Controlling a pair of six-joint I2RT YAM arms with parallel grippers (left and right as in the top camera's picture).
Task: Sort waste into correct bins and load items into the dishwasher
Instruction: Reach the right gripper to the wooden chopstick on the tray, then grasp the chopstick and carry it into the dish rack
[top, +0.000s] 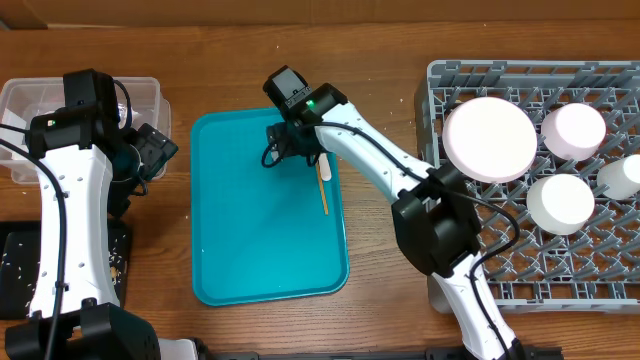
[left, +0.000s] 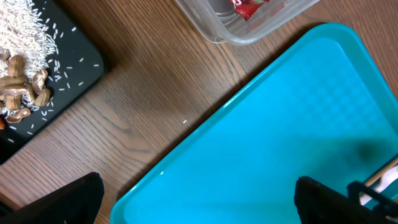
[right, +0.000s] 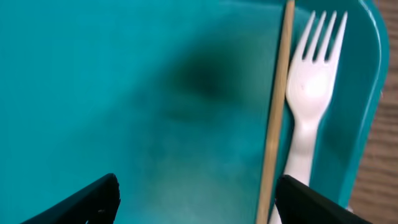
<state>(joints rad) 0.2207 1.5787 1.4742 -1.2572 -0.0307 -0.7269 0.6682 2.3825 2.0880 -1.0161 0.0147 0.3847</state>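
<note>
A white fork (right: 308, 93) lies beside a thin wooden stick (right: 277, 112) near the right edge of the teal tray (top: 270, 230); both show in the overhead view (top: 323, 180). My right gripper (right: 196, 202) is open and empty just above the tray, the stick by its right finger; in the overhead view it is at the tray's far end (top: 285, 140). My left gripper (left: 199, 202) is open and empty over the table beside the teal tray, near the clear box (top: 30, 100). A red wrapper (left: 249, 7) lies in the clear box (left: 217, 28). The black tray (left: 81, 68) holds rice and brown scraps.
The grey dish rack (top: 470, 75) at the right holds a pale-pink plate (top: 490, 140), two bowls (top: 573, 130) (top: 560, 200) and a white cup (top: 620, 178). The black tray (top: 15, 270) lies at the front left. My right arm stretches across from the rack to the teal tray.
</note>
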